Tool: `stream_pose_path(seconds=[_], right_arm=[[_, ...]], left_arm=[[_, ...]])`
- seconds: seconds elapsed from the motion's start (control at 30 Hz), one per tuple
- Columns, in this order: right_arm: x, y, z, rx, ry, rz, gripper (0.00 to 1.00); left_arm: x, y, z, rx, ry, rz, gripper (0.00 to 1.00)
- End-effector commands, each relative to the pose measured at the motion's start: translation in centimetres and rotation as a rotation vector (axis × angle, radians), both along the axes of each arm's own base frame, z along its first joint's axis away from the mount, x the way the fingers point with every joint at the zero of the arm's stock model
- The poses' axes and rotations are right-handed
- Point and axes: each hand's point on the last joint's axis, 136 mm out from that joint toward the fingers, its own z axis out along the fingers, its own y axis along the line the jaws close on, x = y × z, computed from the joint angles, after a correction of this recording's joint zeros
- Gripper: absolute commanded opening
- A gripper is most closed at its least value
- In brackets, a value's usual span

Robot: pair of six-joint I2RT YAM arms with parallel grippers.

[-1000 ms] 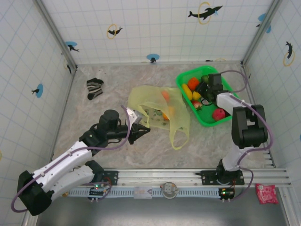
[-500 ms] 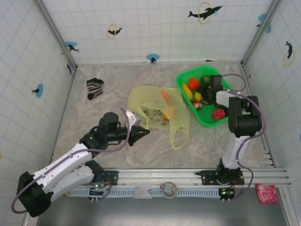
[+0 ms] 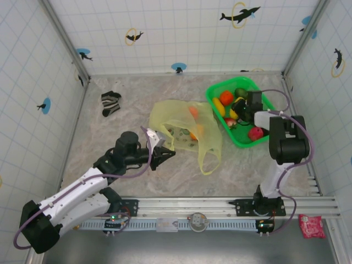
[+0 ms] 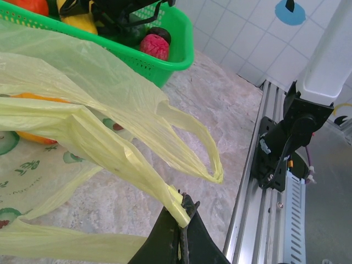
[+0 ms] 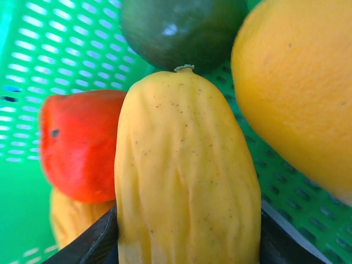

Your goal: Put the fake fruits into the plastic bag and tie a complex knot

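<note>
- Marbled table (image 3: 110,159); plastic bag (image 3: 176,118) lies mid-table
- left tool (image 4: 184,219) pinched shut on 1 bag handle
- right tool (image 3: 240,111) straddles yellow fruit (image 5: 184,170) in green basket (image 3: 240,144); cannot tell whether gripping

Right tool (image 3: 240,111) tips buried in basket (image 3: 250,141); grip on yellow fruit (image 5: 184,176) unclear. That fruit cut off below, orange fruit (image 5: 297,88) at left. Bag (image 4: 82,66) cut off left; fruits (image 3: 193,113) inside blurred by film.

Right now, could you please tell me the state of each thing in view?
plastic bag: untied, orange fruit inside, one handle pinched.
left gripper: shut on plastic bag handle.
right gripper: straddling yellow fruit, grip unclear.
green basket: upright, holding fruits.
sock: crumpled, untouched.
</note>
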Motion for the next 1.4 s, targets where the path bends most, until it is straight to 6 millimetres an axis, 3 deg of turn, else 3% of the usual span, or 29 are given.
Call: stream_pose_path(seconds=[0.0, 0.13, 0.23, 0.33, 0.47, 0.7, 0.93, 1.1, 1.23, 1.37], right_arm=[[0.4, -0.1, 5.7, -0.015, -0.163, 0.032, 0.51], [-0.5, 1.0, 10.3, -0.011, -0.284, 0.122, 0.47], [-2.3, 2.8, 13.1, 0.007, -0.357, 0.225, 0.45], [-5.1, 5.7, 15.3, 0.017, -0.428, 0.355, 0.45], [-10.2, 11.0, 17.1, 0.021, -0.507, 0.608, 0.45], [-18.9, 18.7, 16.7, 0.09, -0.503, 1.002, 0.45], [-24.7, 23.4, 12.7, 0.088, -0.379, 1.232, 0.45], [-24.6, 25.3, 9.7, -0.161, -0.327, 1.271, 0.45], [-22.8, 26.1, 8.0, -0.309, -0.286, 1.219, 0.45], [-20.0, 26.6, 7.8, -0.412, -0.271, 1.129, 0.44]], left_arm=[[-0.3, -0.1, 0.1, -0.008, -0.033, -0.022, 0.0], [-0.4, -0.1, 0.1, -0.01, -0.033, -0.025, 0.0], [-0.4, 0.0, 0.1, -0.011, -0.038, -0.02, 0.0], [-0.3, 0.1, 0.0, -0.007, -0.038, -0.017, 0.0], [-0.2, 0.1, -0.1, -0.002, -0.042, -0.011, 0.0], [-0.1, 0.2, -0.1, 0.004, -0.05, -0.005, 0.0], [-0.1, 0.3, -0.2, 0.006, -0.053, -0.001, 0.0], [-0.2, 0.4, -0.2, 0.004, -0.06, 0.001, 0.0], [-0.4, 0.5, 0.2, -0.007, -0.071, -0.004, 0.0], [-0.8, 0.4, 0.4, -0.022, -0.073, -0.023, 0.0]])
